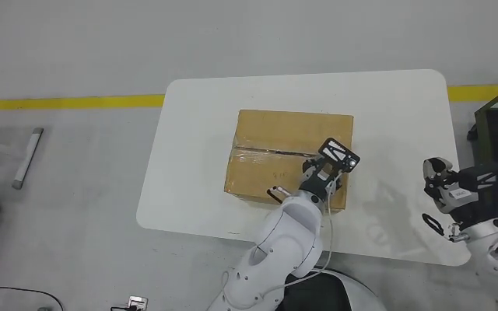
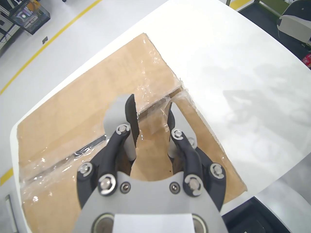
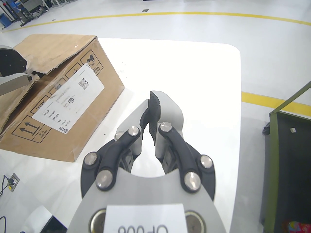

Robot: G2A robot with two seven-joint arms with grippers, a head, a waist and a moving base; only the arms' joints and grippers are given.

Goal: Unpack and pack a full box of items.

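A closed cardboard box (image 1: 292, 152) sits in the middle of the white table (image 1: 194, 155), its top seam covered with clear tape (image 2: 60, 161). My left gripper (image 2: 151, 107) is open just above the box top, its fingertips on either side of the seam near the box's right end; the top view shows this gripper (image 1: 333, 158) over that end. In the right wrist view the box (image 3: 60, 93) shows a labelled side, and its top flap (image 3: 48, 52) looks creased. My right gripper (image 3: 152, 103) is shut on nothing, above bare table to the right of the box, also visible as the right gripper (image 1: 437, 177).
A dark green cart (image 3: 286, 158) stands off the table's right side. A yellow floor line (image 1: 78, 101) runs behind the table. Bare tabletop (image 2: 230, 61) lies to the right of the box.
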